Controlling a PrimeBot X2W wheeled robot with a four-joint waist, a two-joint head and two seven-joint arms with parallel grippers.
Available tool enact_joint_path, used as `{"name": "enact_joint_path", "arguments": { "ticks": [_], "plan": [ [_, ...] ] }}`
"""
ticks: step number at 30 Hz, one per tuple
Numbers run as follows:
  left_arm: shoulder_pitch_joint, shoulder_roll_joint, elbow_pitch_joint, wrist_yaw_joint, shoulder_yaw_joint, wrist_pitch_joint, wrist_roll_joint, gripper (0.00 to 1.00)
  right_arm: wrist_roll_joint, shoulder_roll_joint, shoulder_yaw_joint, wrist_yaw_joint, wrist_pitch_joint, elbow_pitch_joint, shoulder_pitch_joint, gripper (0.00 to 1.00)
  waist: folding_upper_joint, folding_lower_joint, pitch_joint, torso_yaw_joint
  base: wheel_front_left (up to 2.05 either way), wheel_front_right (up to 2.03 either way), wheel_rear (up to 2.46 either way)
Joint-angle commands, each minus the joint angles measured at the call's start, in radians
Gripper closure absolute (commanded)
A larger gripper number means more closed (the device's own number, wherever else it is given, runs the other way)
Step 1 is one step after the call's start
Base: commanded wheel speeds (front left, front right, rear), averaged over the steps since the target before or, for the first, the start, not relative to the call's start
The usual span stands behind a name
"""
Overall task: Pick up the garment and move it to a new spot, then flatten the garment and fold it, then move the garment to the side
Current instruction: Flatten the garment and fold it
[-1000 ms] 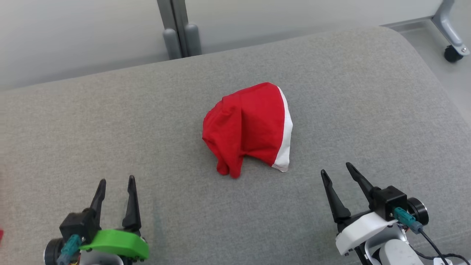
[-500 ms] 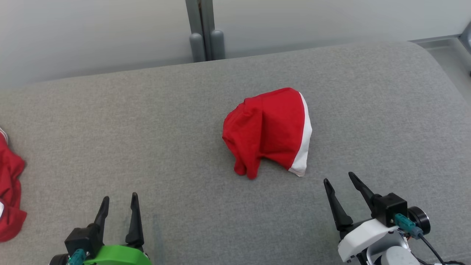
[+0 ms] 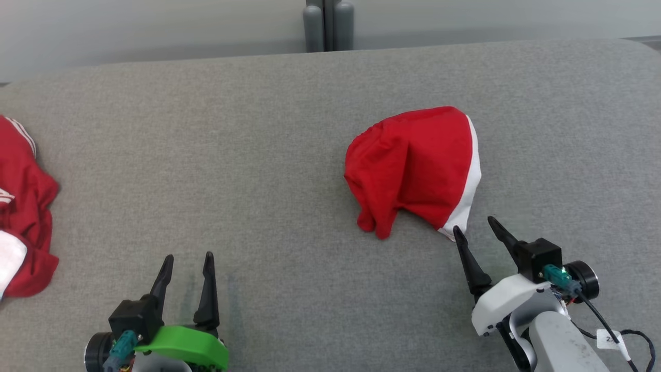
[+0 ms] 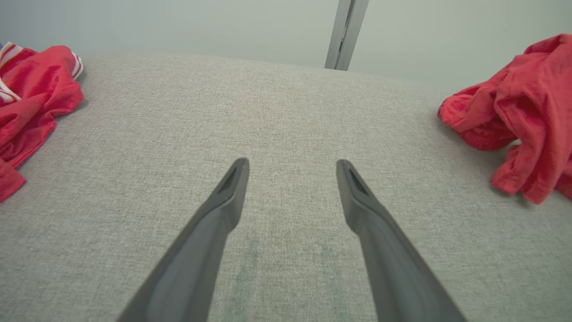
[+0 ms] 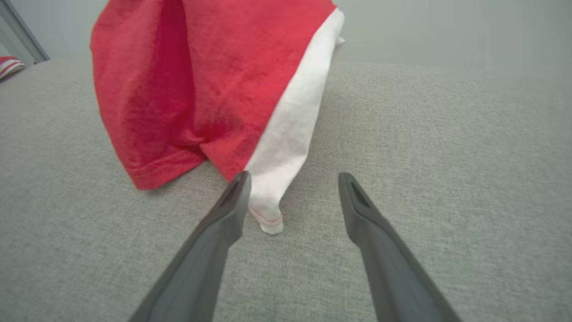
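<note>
Right claw [image 3: 472, 225] nearer, fingers apart, garment [image 3: 413, 165] just beside 1 fingertip

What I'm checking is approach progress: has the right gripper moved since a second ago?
Yes. Against the red garment lying on the grey cushion, the right gripper has come leftward, open, one fingertip now beside the garment's white corner.
</note>
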Motion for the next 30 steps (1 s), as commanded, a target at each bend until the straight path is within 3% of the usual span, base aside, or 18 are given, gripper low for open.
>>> {"name": "enact_joint_path", "arguments": {
  "ticks": [1, 4, 5, 7, 12, 18, 22, 30],
  "plan": [
    [-0.022, 0.002, 0.000, -0.004, -0.004, -0.001, -0.003, 0.00, 0.002, -0.004, 0.005, -0.001, 0.000, 0.023, -0.016, 0.00, 0.0000, 0.0000, 0.034, 0.034, 0.00, 0.00, 0.00],
    [-0.035, 0.002, 0.000, -0.004, -0.012, -0.001, -0.006, 0.00, 0.020, -0.005, 0.004, -0.001, 0.000, 0.072, -0.037, 0.00, 0.0000, 0.0000, 0.047, 0.048, 0.00, 0.00, 0.00],
    [-0.039, 0.002, 0.000, -0.004, -0.015, -0.001, -0.007, 0.00, 0.030, -0.004, 0.004, -0.001, 0.000, 0.082, -0.046, 0.08, 0.0000, 0.0000, 0.052, 0.054, 0.00, 0.00, 0.00],
    [-0.044, 0.002, -0.001, -0.004, -0.016, -0.001, -0.009, 0.00, 0.050, -0.004, 0.016, -0.001, 0.000, 0.089, -0.055, 1.00, 0.0000, 0.0000, 0.056, 0.060, 0.00, 0.00, 0.00],
    [-0.044, 0.002, -0.003, -0.003, -0.012, -0.001, -0.010, 0.00, 0.116, -0.004, 0.029, -0.001, 0.000, 0.001, -0.053, 1.00, 0.0000, 0.0000, 0.047, 0.065, 0.00, 0.00, 0.00],
    [-0.017, 0.002, 0.003, -0.003, 0.000, -0.001, -0.002, 0.00, 0.249, -0.005, 0.045, -0.001, 0.000, -0.205, -0.091, 1.00, 0.0000, 0.0000, 0.011, 0.051, 0.00, 0.00, 0.00],
    [-0.003, 0.002, 0.007, -0.003, 0.005, -0.001, 0.005, 0.00, 0.341, -0.005, 0.004, -0.001, 0.000, -0.339, -0.168, 1.00, 0.0000, 0.0000, -0.019, 0.039, 0.00, 0.00, 0.00],
    [0.009, 0.002, 0.014, -0.003, 0.000, -0.001, 0.005, 0.00, 0.355, -0.003, -0.116, -0.001, 0.000, -0.457, -0.365, 1.00, 0.0000, 0.0000, -0.046, 0.037, 0.00, 0.00, 0.00]
  ]
}}
